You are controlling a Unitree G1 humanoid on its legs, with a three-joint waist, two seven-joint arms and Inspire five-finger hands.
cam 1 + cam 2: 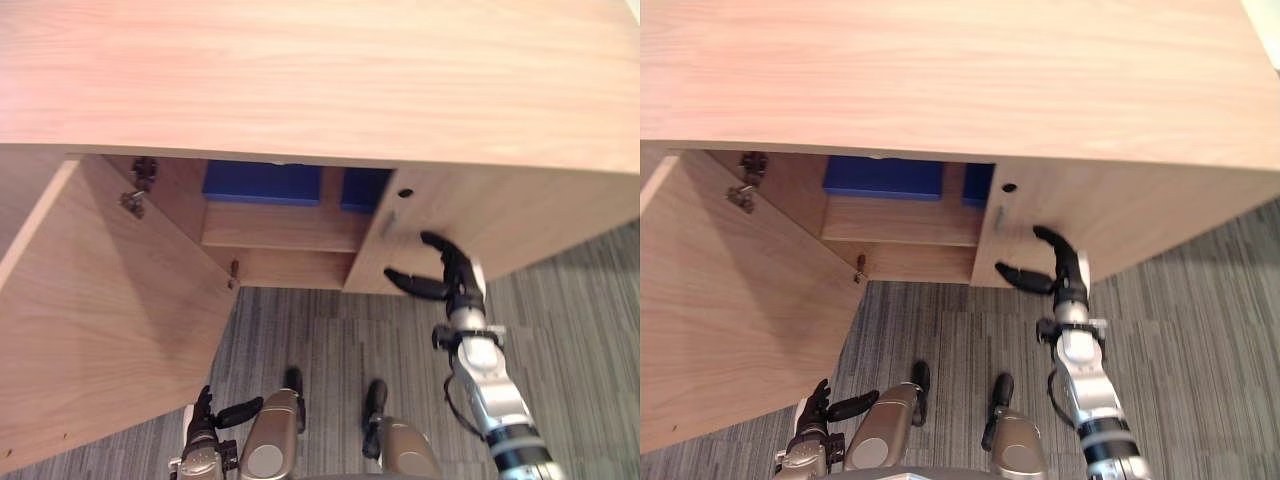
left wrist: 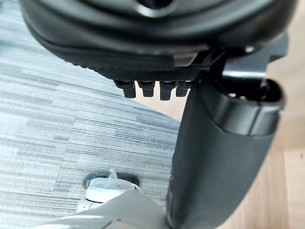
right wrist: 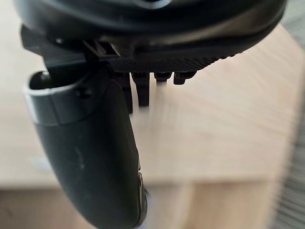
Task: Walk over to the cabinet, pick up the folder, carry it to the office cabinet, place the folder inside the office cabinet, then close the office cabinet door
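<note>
both open: right hand (image 1: 447, 275) by cabinet door (image 1: 500, 215) at 3 o'clock, left hand (image 1: 205, 420) at 7; eye views show blue folder (image 1: 262, 183) inside.

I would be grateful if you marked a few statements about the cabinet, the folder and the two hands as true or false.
1. The cabinet's left door stands wide open. True.
2. The blue folder lies on the carpet. False: it sits inside the cabinet on a shelf.
3. The right hand is open, in front of the right door, close to its small handle.
True.
4. The left hand grips the left door's edge. False: it hangs low, apart from the door, holding nothing.
5. The floor is bare wood. False: it is grey striped carpet.
</note>
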